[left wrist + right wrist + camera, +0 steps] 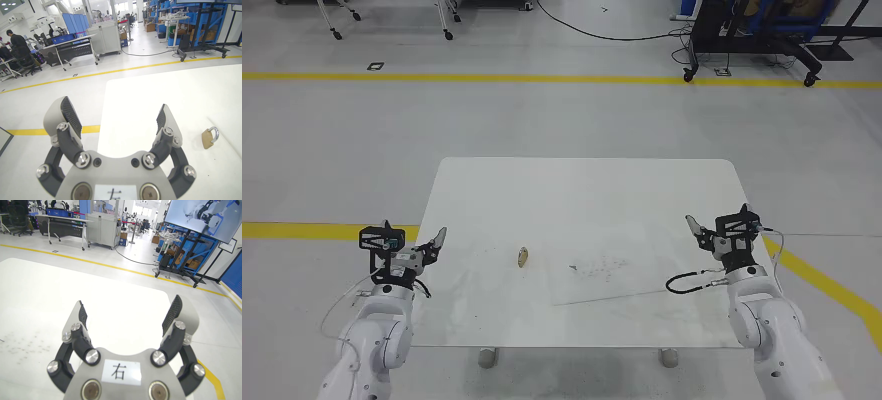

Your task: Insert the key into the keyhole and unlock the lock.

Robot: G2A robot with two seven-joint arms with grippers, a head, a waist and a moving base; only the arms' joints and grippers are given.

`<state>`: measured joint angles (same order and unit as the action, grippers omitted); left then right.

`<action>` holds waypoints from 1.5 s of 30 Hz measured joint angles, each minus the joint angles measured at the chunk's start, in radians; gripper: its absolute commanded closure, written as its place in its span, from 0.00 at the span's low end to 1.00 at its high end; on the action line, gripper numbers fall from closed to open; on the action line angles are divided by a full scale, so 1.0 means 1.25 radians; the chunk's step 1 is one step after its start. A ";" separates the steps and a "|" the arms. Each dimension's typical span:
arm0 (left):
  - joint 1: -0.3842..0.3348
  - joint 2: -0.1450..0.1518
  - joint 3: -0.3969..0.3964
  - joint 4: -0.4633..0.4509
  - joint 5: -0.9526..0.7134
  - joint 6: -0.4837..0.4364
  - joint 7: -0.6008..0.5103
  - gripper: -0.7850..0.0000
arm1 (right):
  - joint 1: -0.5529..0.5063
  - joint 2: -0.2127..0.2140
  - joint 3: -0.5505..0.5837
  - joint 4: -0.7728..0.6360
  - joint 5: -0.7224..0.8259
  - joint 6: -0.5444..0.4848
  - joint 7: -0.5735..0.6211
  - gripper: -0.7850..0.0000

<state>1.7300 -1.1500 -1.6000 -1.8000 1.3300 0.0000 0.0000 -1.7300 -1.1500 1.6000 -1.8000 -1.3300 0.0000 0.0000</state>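
Observation:
A small brass padlock (523,257) with a silver shackle lies on the white table (582,200), a little left of the middle; from the left wrist it shows as the padlock (209,137) lying on its side. My left gripper (424,247) hangs open at the table's left edge, well left of the padlock, with nothing between its fingers (70,113). My right gripper (717,231) stands open over the table's right edge, empty, its pads (173,310) spread wide. I cannot make out a key.
Faint dark scuff marks (600,266) and a thin scratch line cross the table's front middle. A black cable (687,283) loops by the right arm. Yellow floor lines (542,77) run around the table; carts and racks stand far behind.

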 measured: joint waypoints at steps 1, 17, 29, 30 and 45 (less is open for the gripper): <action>0.000 0.000 0.000 0.000 0.000 0.000 0.000 0.00 | 0.000 0.000 0.000 0.000 0.000 0.000 0.000 0.00; 0.000 0.000 0.000 0.000 0.000 0.000 0.000 0.00 | 0.158 -0.015 -0.201 0.072 -0.085 -0.129 0.126 0.00; 0.000 0.000 0.000 0.000 0.000 0.000 0.000 0.00 | 0.156 -0.015 -0.200 0.071 -0.084 -0.128 0.124 0.00; 0.000 0.000 0.000 0.000 0.000 0.000 0.000 0.00 | 0.158 -0.015 -0.206 0.075 -0.080 -0.139 0.123 0.00; 0.000 0.000 0.000 0.000 0.000 0.000 0.000 0.00 | 0.378 -0.025 -0.369 0.343 0.018 -0.686 0.030 0.02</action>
<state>1.7300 -1.1500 -1.6000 -1.8000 1.3300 0.0000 0.0000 -1.2578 -1.1811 1.1392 -1.3710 -1.3077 -0.8580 0.0378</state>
